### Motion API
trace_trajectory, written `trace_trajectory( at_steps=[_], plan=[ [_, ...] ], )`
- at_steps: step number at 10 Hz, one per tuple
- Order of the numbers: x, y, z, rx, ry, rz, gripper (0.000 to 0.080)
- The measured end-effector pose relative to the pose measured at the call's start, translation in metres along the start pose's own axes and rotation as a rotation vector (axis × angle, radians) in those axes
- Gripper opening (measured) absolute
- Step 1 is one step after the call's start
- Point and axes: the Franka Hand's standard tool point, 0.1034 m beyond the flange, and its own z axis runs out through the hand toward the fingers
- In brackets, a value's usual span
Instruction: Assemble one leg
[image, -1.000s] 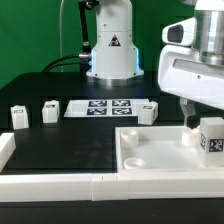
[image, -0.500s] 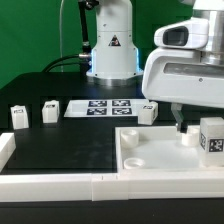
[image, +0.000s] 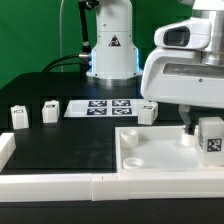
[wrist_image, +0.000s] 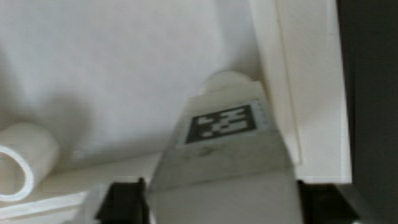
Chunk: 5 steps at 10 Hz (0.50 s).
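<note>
A leg (image: 210, 140), a small white block with a square tag, stands upright at the near right corner of the large white panel (image: 160, 160) on the exterior view's right. My gripper (image: 198, 128) is down over it. In the wrist view the tagged leg (wrist_image: 222, 135) fills the gap between my two dark fingers (wrist_image: 128, 200), which press on both of its sides. The gripper (wrist_image: 222, 202) is shut on this leg. A round socket (wrist_image: 15, 160) of the panel (wrist_image: 107, 60) shows beside it.
Three more legs stand on the black table: two at the exterior view's left (image: 18, 117) (image: 50, 112) and one by the panel's far edge (image: 148, 112). The marker board (image: 105, 106) lies behind. A white rail (image: 50, 185) runs along the front.
The hand swung toward the exterior view's left between the first two frames. The visible finger then moved back in against the leg. The leg has stayed on the panel corner.
</note>
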Motion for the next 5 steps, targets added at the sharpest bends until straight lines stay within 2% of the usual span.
trace_trajectory(
  at_steps=[1, 3, 4, 5],
  plan=[
    [0.0001, -0.0001, 0.0, 0.0, 0.0, 0.011, 0.0292],
    [0.0002, 0.0001, 0.0, 0.0, 0.001, 0.075, 0.0292],
    [-0.0001, 0.0005, -0.0001, -0.003, 0.0, 0.2, 0.0292],
    [0.0002, 0.0059, -0.0004, -0.025, 0.003, 0.307, 0.0292]
  ],
)
